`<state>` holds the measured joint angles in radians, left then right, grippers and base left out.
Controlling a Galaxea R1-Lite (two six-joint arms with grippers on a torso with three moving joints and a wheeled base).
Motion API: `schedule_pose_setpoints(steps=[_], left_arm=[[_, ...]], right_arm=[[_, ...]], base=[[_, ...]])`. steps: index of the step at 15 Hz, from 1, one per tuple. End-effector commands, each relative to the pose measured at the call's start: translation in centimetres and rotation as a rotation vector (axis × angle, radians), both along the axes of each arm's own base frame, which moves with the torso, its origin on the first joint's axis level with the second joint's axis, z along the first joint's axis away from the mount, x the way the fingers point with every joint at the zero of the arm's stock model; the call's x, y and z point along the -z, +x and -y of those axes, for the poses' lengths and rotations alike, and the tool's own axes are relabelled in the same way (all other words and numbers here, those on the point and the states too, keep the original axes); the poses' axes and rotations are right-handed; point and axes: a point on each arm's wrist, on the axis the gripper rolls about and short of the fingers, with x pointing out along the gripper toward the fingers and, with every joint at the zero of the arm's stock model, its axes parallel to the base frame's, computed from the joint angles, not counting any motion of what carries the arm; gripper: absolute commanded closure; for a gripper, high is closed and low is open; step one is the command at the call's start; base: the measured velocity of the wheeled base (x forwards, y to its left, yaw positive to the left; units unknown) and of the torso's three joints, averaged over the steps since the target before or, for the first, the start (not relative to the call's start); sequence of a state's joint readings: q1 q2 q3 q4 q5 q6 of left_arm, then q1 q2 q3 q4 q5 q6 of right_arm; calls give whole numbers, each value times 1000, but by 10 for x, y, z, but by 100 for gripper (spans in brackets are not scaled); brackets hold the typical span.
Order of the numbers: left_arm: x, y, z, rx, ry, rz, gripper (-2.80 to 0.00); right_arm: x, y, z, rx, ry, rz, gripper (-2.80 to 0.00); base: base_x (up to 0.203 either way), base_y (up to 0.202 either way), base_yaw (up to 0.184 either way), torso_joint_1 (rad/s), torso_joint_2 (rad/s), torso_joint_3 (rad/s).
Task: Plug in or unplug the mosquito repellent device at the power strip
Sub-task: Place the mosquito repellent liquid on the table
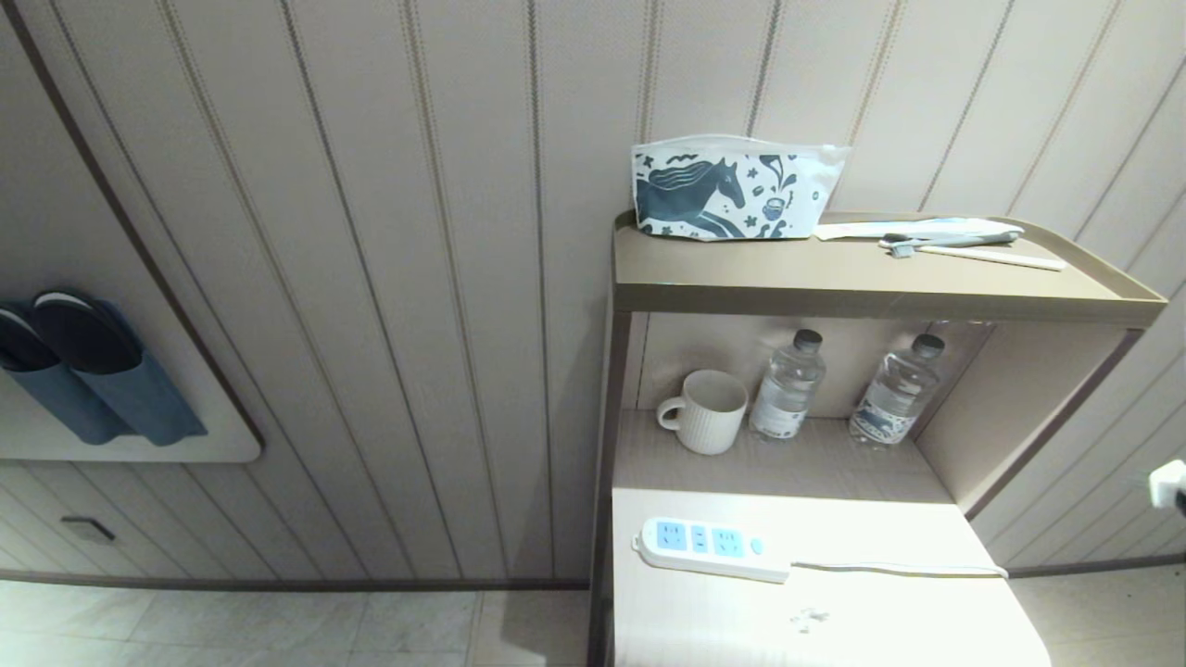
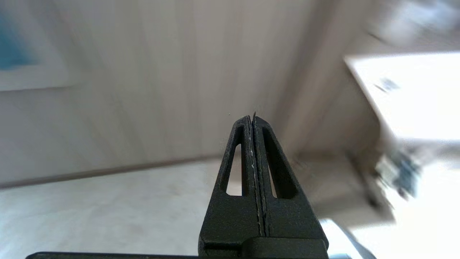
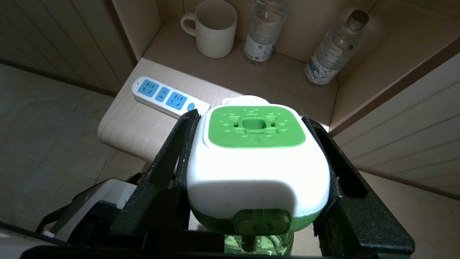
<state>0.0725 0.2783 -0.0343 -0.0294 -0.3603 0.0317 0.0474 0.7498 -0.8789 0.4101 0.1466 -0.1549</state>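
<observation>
The mosquito repellent device (image 3: 257, 154) has a white head with a green top panel and a translucent green bottle beneath. My right gripper (image 3: 250, 118) is shut on it, one black finger pressed against each side of the head. It hangs in the air, apart from the power strip (image 3: 169, 99) beyond it. The power strip (image 1: 709, 547) lies flat on the lower tabletop, white with light-blue sockets and a round blue button, and nothing is plugged into it. My left gripper (image 2: 251, 117) is shut and empty, off to the side above the floor.
A white cord (image 1: 899, 568) runs right from the strip. Behind it in the shelf niche stand a ribbed mug (image 1: 706, 410) and two water bottles (image 1: 788, 384). The top shelf (image 1: 834, 278) carries a horse-print pouch (image 1: 732, 190) and a toothbrush (image 1: 964, 243). Slippers (image 1: 83, 371) hang on the wall.
</observation>
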Motion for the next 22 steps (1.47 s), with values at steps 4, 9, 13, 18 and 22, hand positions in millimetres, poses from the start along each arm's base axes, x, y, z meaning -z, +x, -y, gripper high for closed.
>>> schedule_pose_setpoints(steps=[4,9,13,18,22], left_arm=[[1,-20,-2,45,14,111,0],[17,-22,-9,-286,63,193,0],[18,-21,-8,-270,38,192,0],[18,-21,-8,-272,38,192,0],[18,-21,-8,-272,38,192,0]], right_arm=[[11,-3,0,0,-2,-17,0],[19,-9,1,22,-8,-13,0],[18,-9,5,184,-69,66,0],[20,-10,5,166,-55,79,0],[19,-9,2,66,-28,76,0]], base=[[0,0,0,0,0,0],[0,0,0,0,0,0],[0,0,0,0,0,0],[0,0,0,0,0,0],[0,0,0,0,0,0]])
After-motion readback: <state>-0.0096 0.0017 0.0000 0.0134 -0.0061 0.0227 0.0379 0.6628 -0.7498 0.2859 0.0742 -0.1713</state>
